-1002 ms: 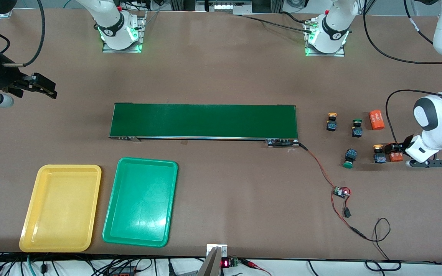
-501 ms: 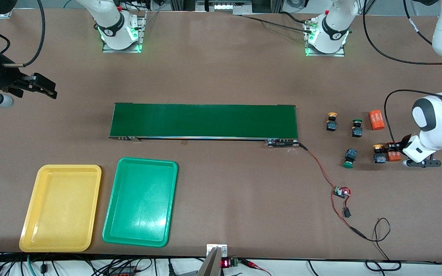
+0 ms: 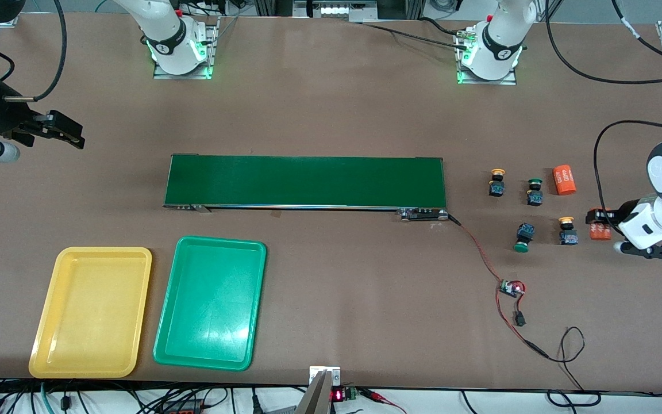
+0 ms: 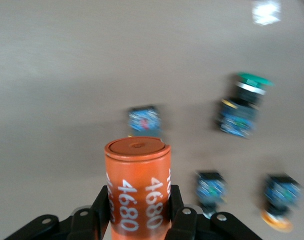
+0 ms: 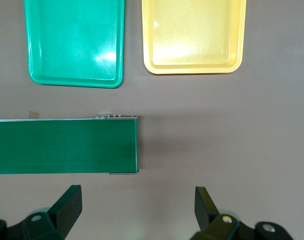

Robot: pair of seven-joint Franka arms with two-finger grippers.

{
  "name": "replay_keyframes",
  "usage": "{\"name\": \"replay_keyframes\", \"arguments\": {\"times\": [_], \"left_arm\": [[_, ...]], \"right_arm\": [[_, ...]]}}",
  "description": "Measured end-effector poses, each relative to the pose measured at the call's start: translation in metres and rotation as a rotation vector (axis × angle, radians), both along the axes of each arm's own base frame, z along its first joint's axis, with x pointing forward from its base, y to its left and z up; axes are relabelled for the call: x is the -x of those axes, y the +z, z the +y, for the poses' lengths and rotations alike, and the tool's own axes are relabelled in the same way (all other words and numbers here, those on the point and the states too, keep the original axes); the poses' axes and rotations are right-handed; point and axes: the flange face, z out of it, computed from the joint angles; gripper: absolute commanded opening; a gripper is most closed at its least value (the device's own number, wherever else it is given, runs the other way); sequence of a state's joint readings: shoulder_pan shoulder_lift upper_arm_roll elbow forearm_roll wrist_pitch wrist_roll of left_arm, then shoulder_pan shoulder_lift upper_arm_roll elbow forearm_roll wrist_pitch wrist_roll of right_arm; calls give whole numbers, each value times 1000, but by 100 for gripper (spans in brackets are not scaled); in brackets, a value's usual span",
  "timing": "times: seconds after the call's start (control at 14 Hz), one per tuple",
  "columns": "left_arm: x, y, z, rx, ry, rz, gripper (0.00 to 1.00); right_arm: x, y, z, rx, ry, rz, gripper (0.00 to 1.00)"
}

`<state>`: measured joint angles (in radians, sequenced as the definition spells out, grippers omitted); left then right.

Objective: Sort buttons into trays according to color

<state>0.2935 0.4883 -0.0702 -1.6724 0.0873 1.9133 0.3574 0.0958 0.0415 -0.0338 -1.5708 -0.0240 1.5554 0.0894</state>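
Yellow-capped and green-capped push-button switches sit on my brown tabletop toward the left arm's end, past the end of the long dark green conveyor belt (image 3: 305, 181). I count four buttons: one yellow-capped button (image 3: 497, 183) beside a green-capped button (image 3: 534, 192), and nearer the front camera a tipped green-capped button (image 3: 523, 237) beside a second yellow-capped button (image 3: 567, 230). None is in a tray. An orange cylinder with white numerals (image 3: 564, 179) lies beside the farther pair. My left gripper (image 3: 600, 225) is clenched on another orange numbered cylinder (image 4: 138, 187), held upright between its black fingers (image 4: 103, 210) just beside the second yellow-capped button. The shallow yellow plastic tray (image 3: 91, 312) and shallow green plastic tray (image 3: 211, 303) lie side by side near the front camera, toward the right arm's end. My right gripper (image 5: 137, 210) waits over bare table at that end, jaws spread wide and holding nothing.
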Motion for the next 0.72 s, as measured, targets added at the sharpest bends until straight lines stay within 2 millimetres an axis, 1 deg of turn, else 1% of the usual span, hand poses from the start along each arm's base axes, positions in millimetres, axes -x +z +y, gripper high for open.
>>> {"name": "replay_keyframes", "arguments": {"times": [0.07, 0.21, 0.29, 0.43, 0.57, 0.72], "left_arm": [[-1, 10, -16, 17, -30, 37, 15], [-5, 22, -52, 57, -106, 89, 16], [-6, 28, -77, 82, -157, 112, 16], [-3, 37, -134, 133, -269, 158, 15], [1, 45, -190, 183, -400, 169, 14], [8, 51, -237, 229, -526, 172, 13]], "right_arm": [[0, 0, 0, 0, 0, 0, 100], [0, 0, 0, 0, 0, 0, 100], [0, 0, 0, 0, -1, 0, 100], [0, 0, -1, 0, -1, 1, 100], [0, 0, -1, 0, -1, 1, 100], [0, 0, -1, 0, -2, 1, 100]]}}
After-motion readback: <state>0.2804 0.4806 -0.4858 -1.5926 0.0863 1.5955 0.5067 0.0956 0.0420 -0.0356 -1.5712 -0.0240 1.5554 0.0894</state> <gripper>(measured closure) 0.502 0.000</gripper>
